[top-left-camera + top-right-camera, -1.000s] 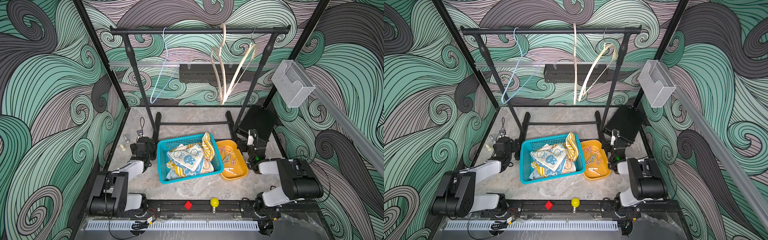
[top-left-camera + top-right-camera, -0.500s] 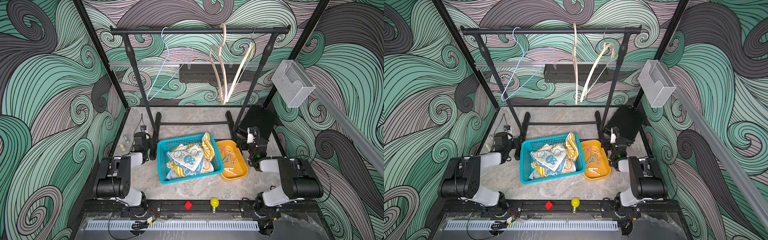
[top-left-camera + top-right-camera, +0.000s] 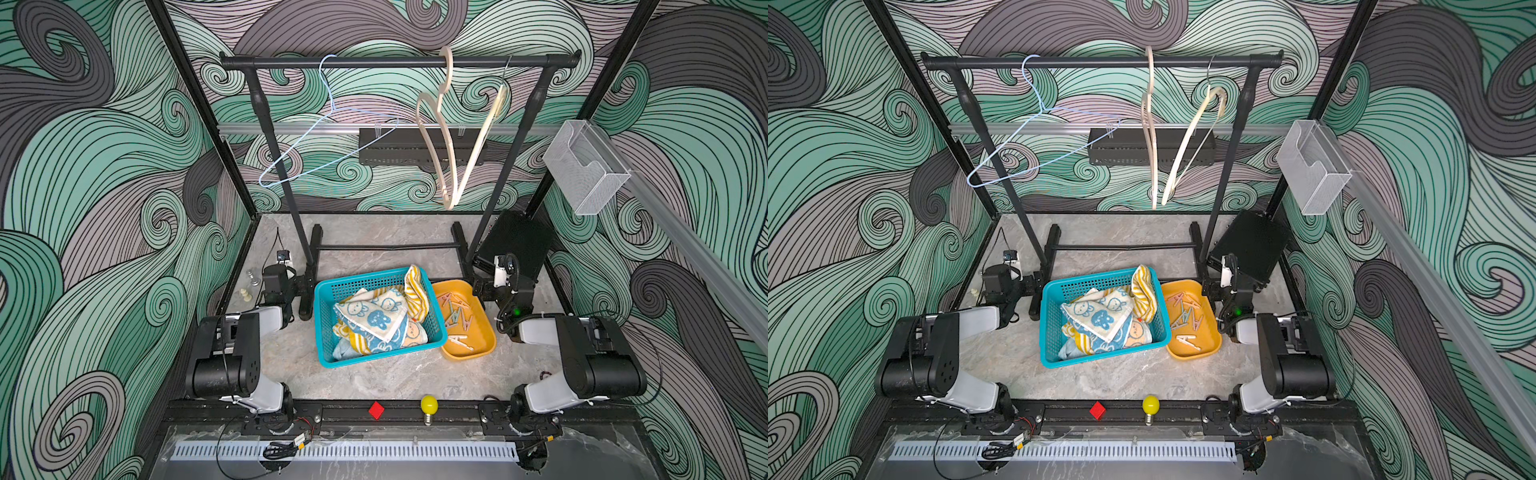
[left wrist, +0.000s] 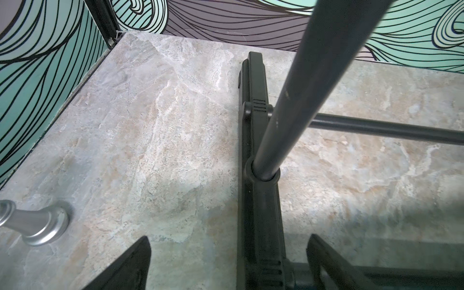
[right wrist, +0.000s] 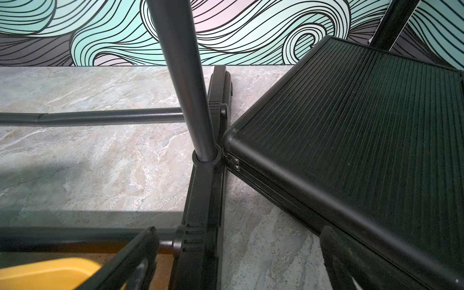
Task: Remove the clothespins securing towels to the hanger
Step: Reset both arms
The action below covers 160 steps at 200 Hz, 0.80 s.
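Pastel plastic clothespins [image 3: 457, 318] lie in a loose heap in the yellow tray [image 3: 484, 347], their long axes pointing in mixed directions. The towels [image 3: 374, 322] sit crumpled in the teal basket [image 3: 322, 336] just beside it, with the striped one draped over the rim nearest the tray. High above, on the black rail [image 3: 395, 62], the blue wire hanger [image 3: 332, 112] and the two wooden hangers [image 3: 442, 145] hang bare. No cloth or peg can be made out on any of them. Both arms are folded low at the foot of the rack. The left gripper [image 4: 228, 251] is spread wide and pinches nothing, its jaws standing either side of the rack's foot in the wrist view. The right gripper [image 5: 238, 238] is equally spread and empty. The tray lies just beside the right gripper, toward the middle of the table, so the right arm is the nearer one to the pegs, while the basket sits between the two arms. Judging by how things lie, nothing is left to unclip, and any further reach would have to go steeply upward to the hangers.
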Tool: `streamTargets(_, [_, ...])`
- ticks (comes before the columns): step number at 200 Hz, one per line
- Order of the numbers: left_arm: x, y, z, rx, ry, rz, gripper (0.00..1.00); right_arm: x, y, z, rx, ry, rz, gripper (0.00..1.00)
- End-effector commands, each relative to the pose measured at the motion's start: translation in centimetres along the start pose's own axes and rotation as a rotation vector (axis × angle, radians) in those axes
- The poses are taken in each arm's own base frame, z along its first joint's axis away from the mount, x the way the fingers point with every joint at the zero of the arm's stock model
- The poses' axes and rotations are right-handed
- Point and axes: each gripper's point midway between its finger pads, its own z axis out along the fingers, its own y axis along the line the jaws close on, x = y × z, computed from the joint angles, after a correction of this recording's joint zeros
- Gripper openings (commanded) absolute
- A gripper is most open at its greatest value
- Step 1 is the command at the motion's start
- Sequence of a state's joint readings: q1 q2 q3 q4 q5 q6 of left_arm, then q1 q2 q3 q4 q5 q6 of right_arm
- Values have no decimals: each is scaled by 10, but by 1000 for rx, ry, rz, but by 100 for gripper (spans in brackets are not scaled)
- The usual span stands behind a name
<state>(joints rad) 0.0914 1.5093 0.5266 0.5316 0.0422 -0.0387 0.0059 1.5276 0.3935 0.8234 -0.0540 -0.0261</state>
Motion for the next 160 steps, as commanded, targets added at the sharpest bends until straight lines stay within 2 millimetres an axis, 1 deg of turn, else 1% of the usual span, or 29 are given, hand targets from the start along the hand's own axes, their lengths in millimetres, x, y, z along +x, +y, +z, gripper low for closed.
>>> streamTargets(1, [-6, -4, 1, 24, -22, 11, 96, -6, -1, 2, -5, -14, -17, 100])
streamTargets(25, [-5, -2, 1, 10, -24, 8, 96, -7, -1, 2, -5, -17, -19, 100])
streamTargets(31, [0, -1, 0, 0, -33, 4, 96, -6, -1, 2, -6, -16, -19, 100])
streamTargets(35, [-4, -1, 1, 0, -77, 22, 94, -7, -1, 2, -6, -16, -19, 100])
streamTargets(39, [-2, -4, 1, 17, -90, 39, 94, -6, -1, 2, -6, -14, -18, 100])
streamTargets(50, [4, 0, 1, 1, -31, 11, 94, -7, -1, 2, -6, -16, -19, 100])
streamTargets(59, [-3, -1, 1, 3, -67, 18, 94, -7, -1, 2, -6, -17, -19, 100])
streamTargets(69, [2, -1, 1, 5, -51, 21, 94, -6, -1, 2, -5, -13, -18, 100])
streamTargets(74, [1, 0, 0, 0, -30, 7, 94, -6, -1, 2, -5, -14, -18, 100])
streamTargets(82, [-2, -1, 1, 5, -68, 21, 94, -6, -1, 2, -5, -14, -18, 100])
streamTargets(92, [2, 0, 0, -1, -32, 8, 94, -6, -1, 2, -5, -15, -19, 100])
streamTargets(98, [-2, -1, 0, 0, -55, 10, 94, -7, -1, 2, -5, -14, -18, 100])
streamTargets(109, [1, 0, 0, -1, -40, 8, 94, -6, -1, 3, -5, -13, -18, 100])
streamTargets(125, [0, 0, 0, -1, -43, 10, 94, -5, -1, 4, -6, -2, -14, 100])
streamTargets(160, [0, 0, 0, -1, -42, 8, 94, -7, -2, 1, 2, -18, -16, 100])
